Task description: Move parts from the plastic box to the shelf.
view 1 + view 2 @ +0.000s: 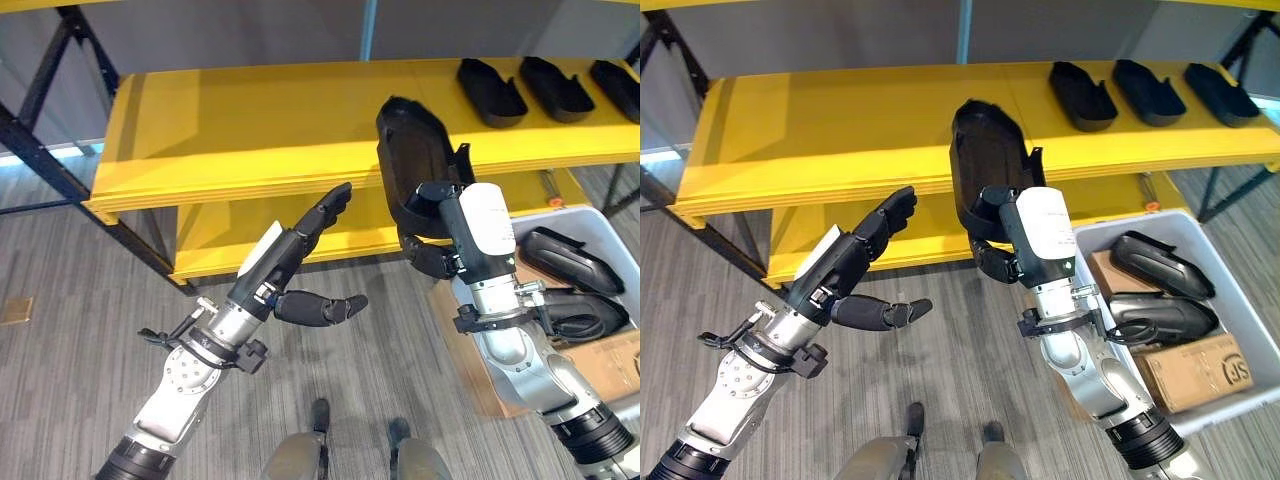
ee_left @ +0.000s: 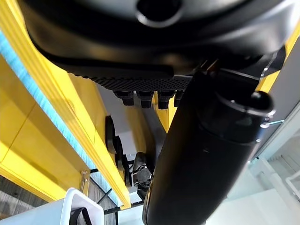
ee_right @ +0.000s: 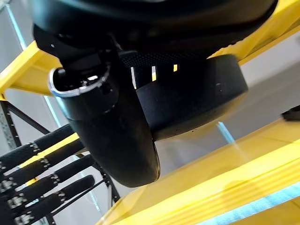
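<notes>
Right robot hand (image 1: 1002, 238) is curled round one black part (image 1: 985, 160), a shallow tray-like moulding, held upright with its hollow face showing. The part hangs at the front edge of the yellow shelf (image 1: 820, 140), near the middle of its length, with its upper end over the board. Held on end like this it should clear the shelf lip before being tipped flat; that is my reading, not something shown.

Left robot hand (image 1: 855, 262) is spread, fingers straight and pointing at the shelf's front edge, thumb out to the side, holding nothing. It stands beside the held part but apart from it, possibly ready to steady it.

Three like parts (image 1: 1148, 90) already lie in a row at the shelf's right end, hollow side up. That suggests the new one belongs next to them, toward the middle.

The plastic box (image 1: 1095, 238) sits on the floor below the shelf's right end. It holds more black parts (image 1: 1160, 265) and a cardboard carton (image 1: 1195, 372).

Job under way; box not yet emptied.
</notes>
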You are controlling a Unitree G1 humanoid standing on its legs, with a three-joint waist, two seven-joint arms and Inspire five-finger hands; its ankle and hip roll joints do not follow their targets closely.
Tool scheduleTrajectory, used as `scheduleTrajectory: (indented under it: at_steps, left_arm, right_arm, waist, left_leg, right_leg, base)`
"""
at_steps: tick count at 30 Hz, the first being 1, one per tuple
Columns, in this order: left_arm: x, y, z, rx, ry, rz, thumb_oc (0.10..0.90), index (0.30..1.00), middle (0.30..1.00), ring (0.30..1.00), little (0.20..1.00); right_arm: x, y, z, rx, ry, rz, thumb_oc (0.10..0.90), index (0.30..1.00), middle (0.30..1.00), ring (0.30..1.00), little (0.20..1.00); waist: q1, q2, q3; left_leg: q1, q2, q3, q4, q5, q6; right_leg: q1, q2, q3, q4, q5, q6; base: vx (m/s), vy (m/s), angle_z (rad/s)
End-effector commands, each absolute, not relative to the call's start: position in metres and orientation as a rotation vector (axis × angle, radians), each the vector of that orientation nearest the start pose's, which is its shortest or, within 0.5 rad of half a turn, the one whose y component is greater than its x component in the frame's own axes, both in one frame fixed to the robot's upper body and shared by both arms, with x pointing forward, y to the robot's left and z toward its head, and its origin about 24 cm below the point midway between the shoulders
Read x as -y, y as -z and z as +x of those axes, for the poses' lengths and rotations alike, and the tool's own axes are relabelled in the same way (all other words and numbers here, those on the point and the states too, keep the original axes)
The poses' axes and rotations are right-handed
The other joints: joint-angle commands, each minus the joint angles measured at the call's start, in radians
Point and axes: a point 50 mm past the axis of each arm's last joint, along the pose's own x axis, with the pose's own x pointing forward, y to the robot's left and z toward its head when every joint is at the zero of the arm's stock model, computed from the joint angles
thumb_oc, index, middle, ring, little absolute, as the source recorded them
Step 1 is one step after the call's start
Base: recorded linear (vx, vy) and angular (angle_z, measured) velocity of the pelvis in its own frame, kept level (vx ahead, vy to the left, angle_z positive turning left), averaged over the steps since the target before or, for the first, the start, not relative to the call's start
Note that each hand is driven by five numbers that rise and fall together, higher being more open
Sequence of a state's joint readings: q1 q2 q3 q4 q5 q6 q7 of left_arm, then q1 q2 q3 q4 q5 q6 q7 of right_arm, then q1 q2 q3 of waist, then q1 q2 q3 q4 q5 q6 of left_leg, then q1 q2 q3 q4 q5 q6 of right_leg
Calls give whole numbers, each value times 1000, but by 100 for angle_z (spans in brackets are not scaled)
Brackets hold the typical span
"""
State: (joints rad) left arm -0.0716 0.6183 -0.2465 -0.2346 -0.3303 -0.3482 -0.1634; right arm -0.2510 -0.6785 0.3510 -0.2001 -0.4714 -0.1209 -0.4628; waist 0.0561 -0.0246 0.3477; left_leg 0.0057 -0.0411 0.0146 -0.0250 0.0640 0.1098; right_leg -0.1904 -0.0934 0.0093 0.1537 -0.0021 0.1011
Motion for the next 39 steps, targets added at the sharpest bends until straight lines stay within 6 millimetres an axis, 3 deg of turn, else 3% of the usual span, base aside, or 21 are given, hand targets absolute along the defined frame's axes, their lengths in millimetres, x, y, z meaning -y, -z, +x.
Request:
scheduleTrajectory:
  at_steps: [1, 4, 5, 8, 11, 18, 19, 20, 22, 25, 29, 31, 32, 33, 34, 35, 36, 37, 39]
  left_arm:
    - [-145, -168, 235, 704, 596, 177, 900, 1000, 1000, 1000, 1000]
    - [-136, -162, 236, 678, 633, 152, 900, 1000, 1000, 1000, 1000]
    - [-125, -157, 237, 666, 706, 139, 900, 1000, 1000, 1000, 1000]
    - [-121, -156, 239, 658, 725, 123, 900, 1000, 1000, 1000, 1000]
    - [-121, -158, 238, 671, 719, 95, 900, 1000, 1000, 1000, 1000]
    - [-121, -162, 236, 691, 730, 71, 900, 1000, 1000, 1000, 1000]
    - [-120, -162, 236, 685, 727, 60, 900, 1000, 1000, 1000, 1000]
    - [-119, -161, 236, 666, 738, 44, 900, 1000, 1000, 1000, 1000]
    - [-118, -161, 236, 661, 748, 36, 900, 1000, 1000, 1000, 1000]
    - [-117, -159, 237, 651, 754, 40, 900, 1000, 1000, 1000, 1000]
    - [-120, -157, 236, 649, 721, 38, 900, 1000, 1000, 1000, 1000]
    - [-124, -157, 234, 654, 680, 29, 900, 1000, 1000, 1000, 1000]
    - [-125, -157, 234, 656, 665, 10, 900, 1000, 1000, 1000, 1000]
    - [-126, -157, 235, 659, 658, 4, 900, 1000, 1000, 1000, 1000]
    - [-126, -157, 235, 659, 658, 4, 900, 1000, 1000, 1000, 1000]
    - [-126, -156, 235, 671, 646, 6, 900, 1000, 1000, 1000, 1000]
    - [-127, -155, 236, 674, 639, 2, 900, 1000, 1000, 1000, 1000]
    - [-127, -154, 237, 679, 634, -5, 900, 1000, 1000, 1000, 1000]
    - [-127, -153, 239, 684, 619, -8, 900, 1000, 1000, 1000, 1000]
  right_arm:
    - [148, -219, 259, 1132, 104, -913, 400, 300, 300, 300, 300]
    - [148, -215, 263, 1121, 57, -939, 400, 300, 300, 300, 300]
    - [150, -212, 265, 1105, 63, -988, 400, 300, 300, 300, 300]
    - [154, -211, 268, 1084, 78, -1008, 400, 300, 300, 300, 300]
    - [158, -214, 269, 1103, 81, -1044, 400, 300, 300, 300, 300]
    - [165, -219, 268, 1101, 76, -1103, 400, 300, 300, 300, 300]
    - [165, -218, 266, 1106, 59, -1114, 400, 300, 300, 300, 300]
    - [167, -215, 260, 1098, 39, -1131, 400, 300, 300, 300, 300]
    - [169, -214, 257, 1096, 44, -1138, 400, 300, 300, 300, 300]
    - [167, -215, 257, 1097, 44, -1135, 400, 300, 300, 300, 300]
    - [157, -220, 259, 1112, 4, -1127, 400, 300, 300, 300, 300]
    - [153, -225, 258, 1131, -35, -1135, 400, 300, 300, 300, 300]
    - [151, -228, 259, 1134, -50, -1145, 400, 300, 300, 300, 300]
    - [150, -230, 261, 1131, -57, -1150, 400, 300, 300, 300, 300]
    - [150, -230, 261, 1131, -58, -1150, 400, 300, 300, 300, 300]
    - [148, -235, 264, 1136, -72, -1163, 400, 300, 300, 300, 300]
    - [147, -235, 266, 1139, -75, -1166, 400, 300, 300, 300, 300]
    - [147, -236, 267, 1139, -77, -1171, 400, 300, 300, 300, 300]
    - [148, -236, 267, 1141, -81, -1178, 400, 300, 300, 300, 300]
  waist:
    - [-49, -7, -99]
    - [-72, -13, -83]
    - [-109, -28, -94]
    - [-124, -42, -100]
    - [-135, -32, -92]
    - [-167, -6, -111]
    - [-175, 4, -124]
    - [-195, 41, -150]
    - [-201, 46, -148]
    - [-197, 43, -137]
    - [-188, 44, -132]
    - [-187, 51, -127]
    - [-185, 53, -121]
    - [-184, 53, -117]
    - [-185, 53, -117]
    - [-172, 48, -106]
    - [-173, 48, -100]
    - [-178, 47, -94]
    - [-182, 59, -93]
  left_leg:
    - [68, -36, -58, 23, -215, 0]
    - [122, -48, -115, 18, -233, 3]
    - [125, -79, -179, 37, -259, 19]
    - [107, -88, -175, 78, -290, 14]
    - [99, -75, -146, 119, -316, -3]
    - [136, -67, -82, 193, -373, -27]
    - [146, -68, -66, 226, -361, -39]
    - [159, -54, -14, 284, -291, -77]
    - [107, -50, 24, 361, -231, -97]
    - [33, -36, 60, 381, -247, -89]
    - [35, 43, 65, 190, -236, -97]
    - [41, 145, 62, 54, -136, -153]
    - [25, 208, 60, 13, -58, -184]
    - [10, 243, 61, 2, -11, -197]
    - [11, 243, 61, 0, -10, -197]
    - [-41, 316, 45, -8, 64, -216]
    - [-59, 344, 47, -14, 89, -226]
    - [-76, 365, 63, -18, 105, -235]
    - [-80, 359, 65, -20, 91, -242]
  right_leg:
    - [-17, 13, 8, -74, 78, 42]
    - [-87, 56, 50, -154, 144, 53]
    - [-85, 97, 157, -144, 173, 51]
    - [-75, 102, 170, -99, 164, 37]
    - [-67, 100, 134, -37, 102, 2]
    - [-61, 105, 80, 1, 49, -37]
    - [-59, 109, 65, 5, 39, -44]
    - [-47, 124, 11, 25, -3, -66]
    - [-22, 122, -2, 18, -15, -79]
    - [1, 106, -11, 15, -27, -79]
    - [25, 85, -16, 23, -55, -69]
    - [66, 55, -17, 5, -80, -69]
    - [84, 35, -12, -8, -87, -69]
    - [96, 22, -9, -16, -92, -72]
    - [97, 22, -9, -17, -92, -72]
    - [119, -13, -1, -25, -101, -75]
    - [129, -30, -6, -25, -106, -76]
    - [142, -53, -15, -27, -110, -74]
    - [155, -81, -22, -25, -115, -62]
  base:
    - [180, -114, -12]
    - [478, -346, 9]
    - [727, -654, 70]
    - [310, -367, 133]
    - [203, -278, 36]
    - [173, -221, 40]
    - [259, -344, 57]
    - [257, -359, 57]
    - [104, -192, 63]
    - [40, -66, 66]
    - [70, 96, 6]
    - [137, 262, -9]
    - [131, 306, 36]
    - [87, 239, 43]
    - [132, 312, 7]
    - [155, 328, -39]
    - [228, 468, -48]
    - [233, 425, -30]
    - [257, 399, -8]
